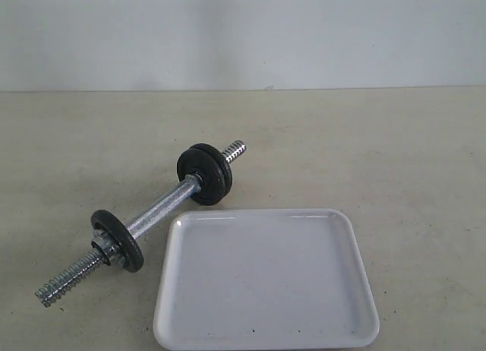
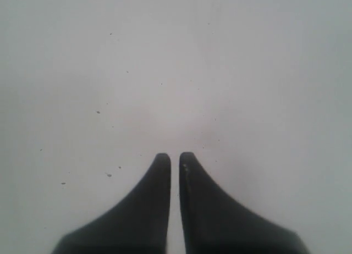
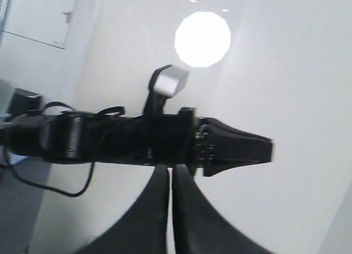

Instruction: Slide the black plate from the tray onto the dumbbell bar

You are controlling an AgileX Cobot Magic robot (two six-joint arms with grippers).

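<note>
**Operator:** Where is the plate?

**Spotter:** Your plate [image 1: 205,174] is on the bar [image 1: 156,211], upright near the far end, with a short threaded stub poking out beyond it. It looks thicker than the near disc [image 1: 118,239]. It is 2 discs pressed together. The near disc is also upright, with a longer run of thread past it.

**Operator:** And the tray?

**Spotter:** Your tray [image 1: 258,213] lies flat on the table [image 1: 380,153], just beside the bar and apart from it. Its far left corner is near the shaft, between the black discs. The bar runs on a slant from near left to far right.

**Operator:** What are my grippers doing?

**Spotter:** Neither one shows in the exterior view. Your left gripper [image 2: 175,158] has its 2 fingers drawn together, with only a thin slit between the tips and nothing in it. It faces a pale, speckled surface — what that surface is, you cannot tell. Your right gripper [image 3: 170,174] is closed too, and holds nothing. Past its fingers you see the other arm [image 3: 110,138] stretched across the view. Behind that arm are a bright round lamp [image 3: 202,38] and a white door [image 3: 38,17].
</note>
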